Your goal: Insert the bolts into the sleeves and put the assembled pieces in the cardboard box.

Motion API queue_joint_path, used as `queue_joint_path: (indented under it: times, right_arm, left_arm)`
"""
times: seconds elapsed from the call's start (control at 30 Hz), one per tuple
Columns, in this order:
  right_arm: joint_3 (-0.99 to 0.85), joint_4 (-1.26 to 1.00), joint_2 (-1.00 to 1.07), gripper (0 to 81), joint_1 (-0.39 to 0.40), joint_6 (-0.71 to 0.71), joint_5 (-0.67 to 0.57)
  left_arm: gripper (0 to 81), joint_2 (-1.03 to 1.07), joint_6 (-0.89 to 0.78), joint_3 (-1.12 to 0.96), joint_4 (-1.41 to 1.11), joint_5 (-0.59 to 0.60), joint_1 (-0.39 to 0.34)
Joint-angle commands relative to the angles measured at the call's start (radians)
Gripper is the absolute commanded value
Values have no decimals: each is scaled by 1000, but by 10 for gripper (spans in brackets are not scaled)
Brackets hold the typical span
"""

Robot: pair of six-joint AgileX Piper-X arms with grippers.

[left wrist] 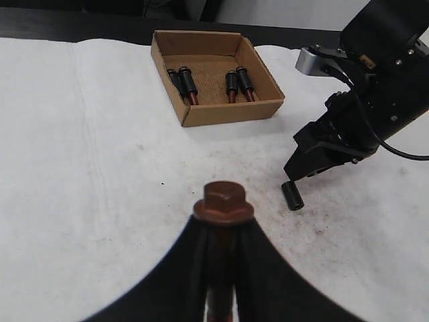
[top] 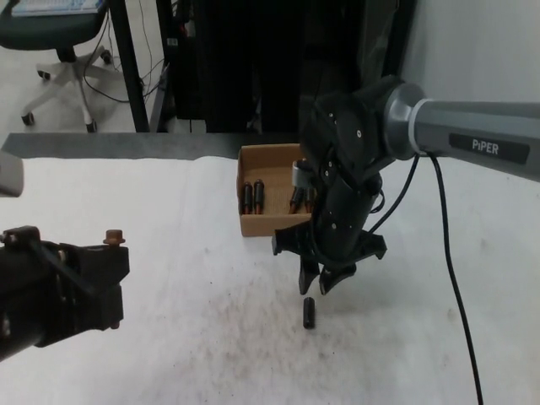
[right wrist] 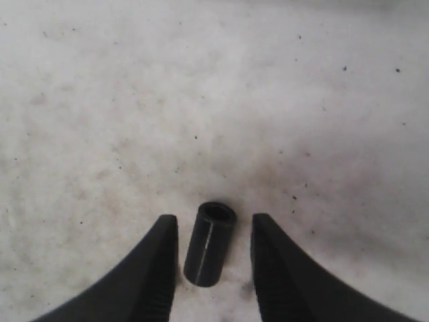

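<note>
My left gripper (left wrist: 223,231) is shut on a copper-coloured bolt (left wrist: 223,201), its hex head sticking up between the fingers; in the high view that bolt (top: 115,238) shows at the left. A short black sleeve (right wrist: 209,243) lies on the white cloth between the open fingers of my right gripper (right wrist: 213,231). From above, the sleeve (top: 309,313) lies just below the right gripper (top: 323,283), which hangs close over it. The cardboard box (top: 253,224) behind holds several assembled pieces (left wrist: 184,82).
The white cloth (top: 186,278) covers the bench, with dirty marks around the sleeve. The box (left wrist: 224,111) stands at the far middle, close behind the right arm. A black frame and an office chair stand beyond the bench's far edge.
</note>
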Motion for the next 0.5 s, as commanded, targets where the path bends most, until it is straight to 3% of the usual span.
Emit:
queue_joint_path:
  times: [0.0, 0.33, 0.47]
  right_arm:
    - [-11, -20, -9, 346, 0, 18, 1]
    - [-11, 24, 50, 342, 45, 18, 10]
    - [-11, 21, 57, 342, 71, 18, 86]
  left_arm:
    - [4, -10, 3, -2, -13, 7, 1]
    - [4, -10, 8, -2, -13, -2, 1]
    - [4, -10, 12, -2, -13, -2, 1]
